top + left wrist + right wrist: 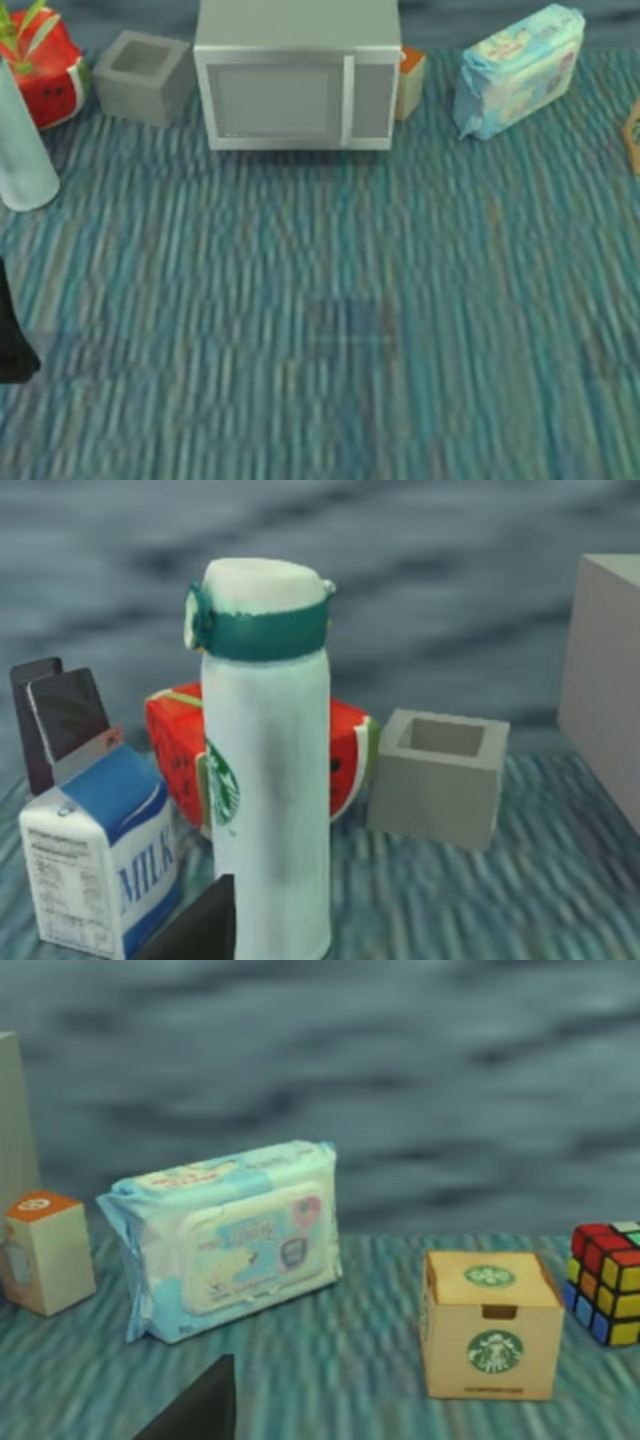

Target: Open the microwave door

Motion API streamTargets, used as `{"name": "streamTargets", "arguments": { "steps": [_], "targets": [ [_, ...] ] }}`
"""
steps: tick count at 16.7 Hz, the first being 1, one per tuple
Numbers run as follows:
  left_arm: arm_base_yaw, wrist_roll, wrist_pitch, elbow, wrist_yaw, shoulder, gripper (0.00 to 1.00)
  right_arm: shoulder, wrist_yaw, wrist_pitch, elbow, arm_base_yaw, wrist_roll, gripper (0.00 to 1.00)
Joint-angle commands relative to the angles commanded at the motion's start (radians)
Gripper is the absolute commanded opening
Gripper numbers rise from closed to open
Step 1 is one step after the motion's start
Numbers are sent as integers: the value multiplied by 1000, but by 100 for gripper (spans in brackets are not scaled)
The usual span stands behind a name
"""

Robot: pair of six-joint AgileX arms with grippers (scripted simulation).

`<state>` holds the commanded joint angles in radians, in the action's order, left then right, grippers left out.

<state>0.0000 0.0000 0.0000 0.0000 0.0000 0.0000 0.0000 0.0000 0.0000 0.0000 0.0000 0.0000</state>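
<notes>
The microwave point(297, 40) stands at the back of the table, middle of the top view. Its door point(275, 100) lies flush with the front, with the pale vertical handle point(348, 100) beside the control panel strip point(373, 98). A side of the microwave point(605, 680) shows in the left wrist view, and a sliver of the microwave point(12, 1120) in the right wrist view. My left arm point(12, 340) sits at the table's left edge, far from the door; a dark part of my left gripper point(195, 925) shows. My right gripper point(195, 1405) shows only in its wrist view.
Left of the microwave stand a grey hollow cube point(143, 75), a red watermelon box point(50, 70) and a tall white bottle point(20, 150). A milk carton point(100, 865) is near the bottle. To the right are a small orange-topped box point(410, 82), a wipes pack point(520, 68), a brown box point(490, 1325) and a colour cube point(610, 1280).
</notes>
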Motion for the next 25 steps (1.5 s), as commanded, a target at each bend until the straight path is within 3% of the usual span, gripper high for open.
{"name": "streamTargets", "arguments": {
  "steps": [5,9,25],
  "targets": [
    [-28,-23,-22,62,-15,62,100,0,0,0,0,0,0,100],
    [-116,-98,-102,289,-68,294,100,0,0,0,0,0,0,100],
    [-611,-509,-600,1618,-371,1925,100,0,0,0,0,0,0,100]
  ]
}}
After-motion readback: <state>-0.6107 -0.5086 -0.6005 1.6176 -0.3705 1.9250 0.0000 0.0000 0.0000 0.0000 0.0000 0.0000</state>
